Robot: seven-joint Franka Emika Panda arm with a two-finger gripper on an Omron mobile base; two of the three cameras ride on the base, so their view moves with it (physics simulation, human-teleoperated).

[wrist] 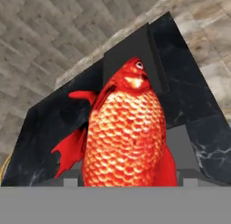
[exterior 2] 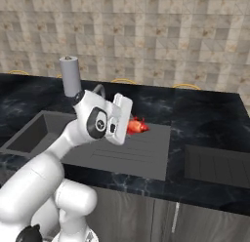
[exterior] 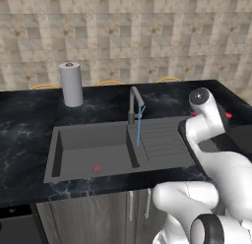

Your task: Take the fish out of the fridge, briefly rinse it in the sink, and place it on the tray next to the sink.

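My gripper [exterior 2: 130, 124] is shut on the fish [exterior 2: 137, 125], a bright red scaly fish held in the air over the ribbed drainboard [exterior 2: 132, 151] of the sink [exterior: 93, 147]. In the hand view the fish [wrist: 124, 137] hangs head away from the hand, with the tray [wrist: 118, 56] beyond its head. The dark grey flat tray [exterior 2: 215, 165] lies on the counter right of the sink, apart from the fish. From the left base view my arm hides most of the fish; red bits [exterior: 228, 115] show beside it. The fridge is out of view.
A blue stream of water runs from the grey faucet [exterior: 135, 103] onto the sink's divider. A tiny red dot [exterior: 96, 168] lies in the basin. A paper towel roll [exterior: 72, 84] stands behind the sink. The black marble counter [exterior 2: 205, 114] stands apart from a tiled wall.
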